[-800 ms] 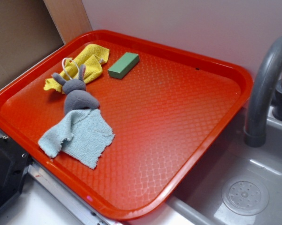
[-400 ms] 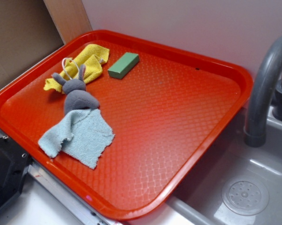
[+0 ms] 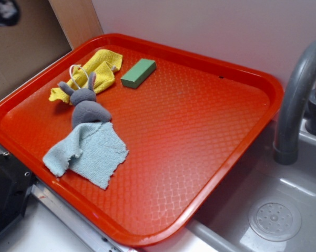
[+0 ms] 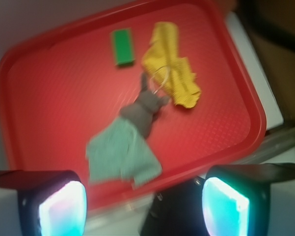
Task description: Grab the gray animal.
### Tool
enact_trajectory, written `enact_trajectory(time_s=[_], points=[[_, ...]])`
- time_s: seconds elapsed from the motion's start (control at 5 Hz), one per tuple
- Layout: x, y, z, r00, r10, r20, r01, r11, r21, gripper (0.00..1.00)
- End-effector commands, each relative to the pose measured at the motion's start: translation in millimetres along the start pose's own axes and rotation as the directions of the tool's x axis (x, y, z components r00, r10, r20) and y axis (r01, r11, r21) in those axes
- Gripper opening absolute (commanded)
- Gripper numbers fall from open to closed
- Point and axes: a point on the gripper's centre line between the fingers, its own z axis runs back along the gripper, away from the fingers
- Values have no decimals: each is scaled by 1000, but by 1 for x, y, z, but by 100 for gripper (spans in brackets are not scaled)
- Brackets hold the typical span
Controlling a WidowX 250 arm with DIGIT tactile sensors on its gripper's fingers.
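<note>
gray animal [image 4: 143, 109] on red tray [image 4: 54, 98], well beyond the spread, empty end effector [image 4: 143, 206] fingers

Gray animal [image 3: 87, 106] open from above — yellow cloth [image 3: 97, 71] under ears; blue cloth [image 3: 89, 149] touching its body.

Dark gripper [image 3: 4, 11] newly visible at top-left corner (blurred); tray contents unmoved.

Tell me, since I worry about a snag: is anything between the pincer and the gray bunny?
Nothing stands between them. The pincer is open, well above the tray. The gray bunny has its head and ears bare, but the light blue cloth covers its lower end.
</note>
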Motion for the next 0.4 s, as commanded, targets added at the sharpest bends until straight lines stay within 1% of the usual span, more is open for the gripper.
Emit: enact_trajectory(time_s=[0.0, 0.2], points=[[29, 4, -62, 972, 227, 56, -232, 969, 83, 100], [37, 7, -87, 965, 250, 76, -257, 961, 106, 100]])
